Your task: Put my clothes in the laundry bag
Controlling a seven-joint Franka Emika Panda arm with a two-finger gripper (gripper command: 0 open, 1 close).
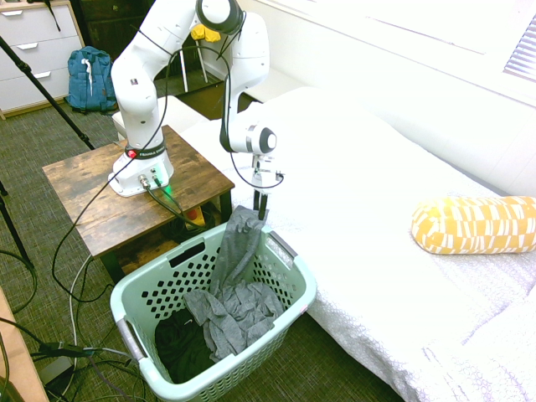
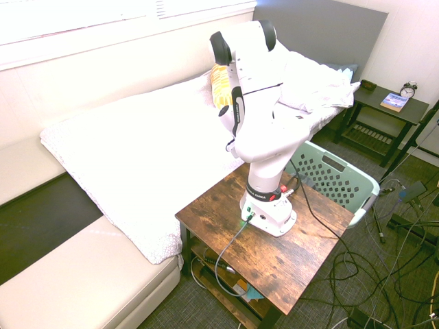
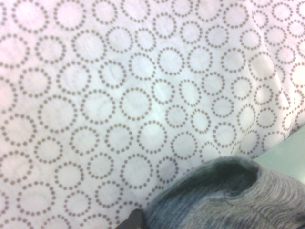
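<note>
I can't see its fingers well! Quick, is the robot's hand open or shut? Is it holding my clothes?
Gripper: shut, at the top end of the grey clothes hanging into the laundry basket; gripping them.

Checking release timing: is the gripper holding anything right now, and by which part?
Yes, the grey garment, by its top end. The gripper sits right at the top end of the grey garment, which hangs down into the basket.

White bed [image 1: 377,218], wooden table [image 1: 92,193], green carpet [image 1: 33,151].
</note>
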